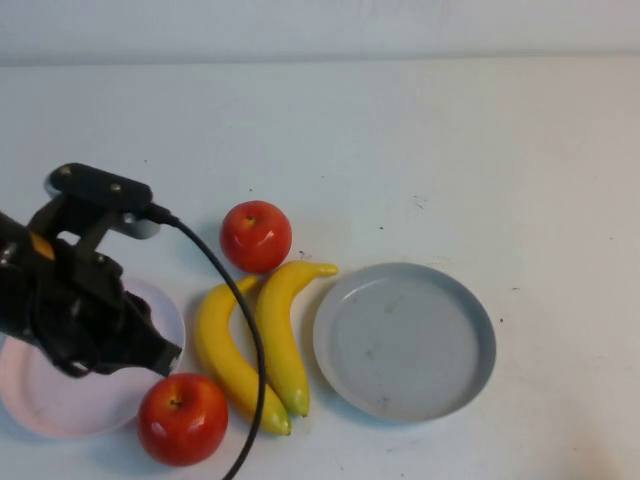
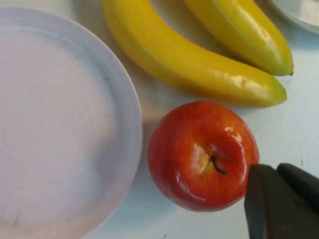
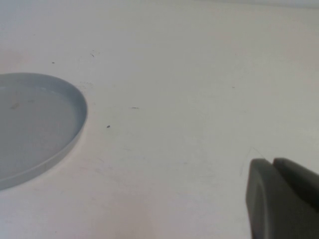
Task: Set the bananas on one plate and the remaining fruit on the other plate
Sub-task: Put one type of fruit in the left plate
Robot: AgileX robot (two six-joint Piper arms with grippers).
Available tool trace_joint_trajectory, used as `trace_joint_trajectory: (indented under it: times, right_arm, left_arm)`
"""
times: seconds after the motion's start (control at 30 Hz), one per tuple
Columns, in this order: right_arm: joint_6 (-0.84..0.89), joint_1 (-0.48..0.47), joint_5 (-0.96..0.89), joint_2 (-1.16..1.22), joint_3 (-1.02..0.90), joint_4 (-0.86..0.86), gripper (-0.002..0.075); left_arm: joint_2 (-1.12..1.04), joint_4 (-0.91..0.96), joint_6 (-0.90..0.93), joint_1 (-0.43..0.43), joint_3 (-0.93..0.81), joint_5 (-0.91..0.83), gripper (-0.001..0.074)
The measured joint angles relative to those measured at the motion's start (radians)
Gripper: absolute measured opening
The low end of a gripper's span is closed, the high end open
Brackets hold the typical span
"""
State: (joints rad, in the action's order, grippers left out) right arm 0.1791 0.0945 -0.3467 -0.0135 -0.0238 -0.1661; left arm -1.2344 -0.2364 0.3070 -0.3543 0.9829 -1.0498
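Note:
Two yellow bananas [image 1: 234,352] [image 1: 280,330] lie side by side between the plates. One red apple [image 1: 256,236] sits behind them. A second red apple [image 1: 182,418] sits at the front, next to the pale pink plate [image 1: 40,395]. The grey-blue plate [image 1: 405,340] lies empty on the right. My left gripper [image 1: 165,358] hovers over the pink plate's right rim, just above the front apple, shut and empty. In the left wrist view the gripper [image 2: 275,170] is beside that apple [image 2: 202,154], near the pink plate [image 2: 55,129] and the bananas [image 2: 184,59]. My right gripper [image 3: 273,162] is shut and empty over bare table, apart from the grey-blue plate [image 3: 30,124].
The left arm's black cable [image 1: 245,330] hangs across the bananas. The white table [image 1: 450,150] stretches behind and to the right of the plates. The right arm is out of the high view.

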Motion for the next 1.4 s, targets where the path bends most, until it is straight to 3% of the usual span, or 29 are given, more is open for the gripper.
trace_joint_trajectory:
  times: [0.37,0.53,0.6,0.67,0.8,0.9,1.4]
  right_arm:
    - [0.0,0.0,0.0,0.0,0.0,0.0,-0.0017]
    - [0.0,0.0,0.0,0.0,0.0,0.0,-0.0017]
    - [0.0,0.0,0.0,0.0,0.0,0.0,-0.0017]
    - [0.0,0.0,0.0,0.0,0.0,0.0,-0.0017]
    - [0.0,0.0,0.0,0.0,0.0,0.0,-0.0017]
    - [0.0,0.0,0.0,0.0,0.0,0.0,-0.0017]
    - [0.0,0.0,0.0,0.0,0.0,0.0,-0.0017]
  left_arm:
    - [-0.07,0.151,-0.131,-0.201,0.05,-0.052,-0.0002]
    - [-0.07,0.16,-0.149,-0.232,0.05,-0.047,0.0035]
    - [-0.077,0.181,-0.149,-0.232,0.052,-0.047,0.0112]
    - [-0.094,0.207,-0.149,-0.232,0.052,-0.047,0.0237]
    - [-0.151,0.245,-0.205,-0.232,0.052,-0.044,0.0571]
    - [-0.196,0.252,-0.238,-0.232,0.052,-0.042,0.0657]
    - [-0.313,0.294,-0.252,-0.232,0.054,0.002,0.0668]
